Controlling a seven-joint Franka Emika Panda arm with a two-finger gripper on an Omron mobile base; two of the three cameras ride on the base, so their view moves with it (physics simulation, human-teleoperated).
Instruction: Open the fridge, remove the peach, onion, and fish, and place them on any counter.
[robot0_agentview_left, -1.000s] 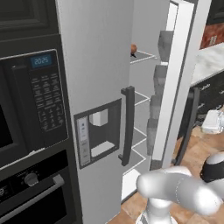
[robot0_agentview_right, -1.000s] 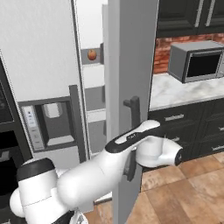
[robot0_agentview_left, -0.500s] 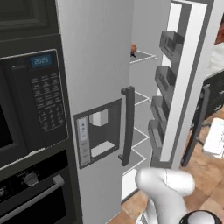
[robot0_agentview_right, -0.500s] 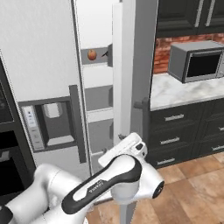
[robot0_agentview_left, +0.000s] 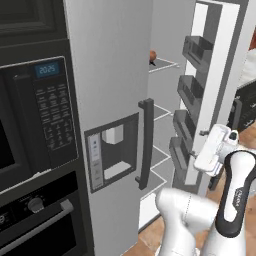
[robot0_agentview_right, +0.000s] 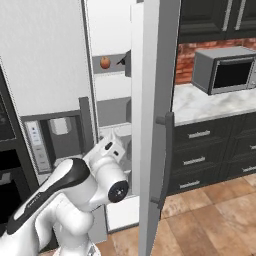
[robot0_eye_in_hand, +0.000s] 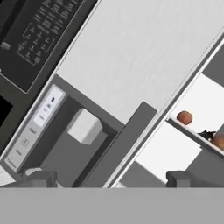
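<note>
The fridge (robot0_agentview_left: 115, 90) stands with its right door (robot0_agentview_right: 156, 100) swung wide open and its left door, the one with the dispenser recess (robot0_agentview_left: 112, 150), shut. On an upper shelf (robot0_agentview_right: 111, 70) inside sit a small round orange-brown fruit (robot0_agentview_right: 105, 62) and, just beside it, a small dark shape (robot0_agentview_right: 121, 61) too small to tell apart clearly. In the hand view two round orange-brown things (robot0_eye_in_hand: 185, 117) show on that shelf with the dark shape between them.

The gripper (robot0_eye_in_hand: 109, 178) hangs in front of the fridge, near the gap between the shut door's dark handle (robot0_agentview_left: 146, 142) and the open door's racks (robot0_agentview_left: 192, 90). Its fingers (robot0_eye_in_hand: 41, 178) are spread wide and hold nothing.

To the right of the fridge the marbled tabletop (robot0_agentview_right: 200, 102) carries a grey microwave (robot0_agentview_right: 225, 70). A black oven (robot0_agentview_left: 35, 125) is built in at the left.
</note>
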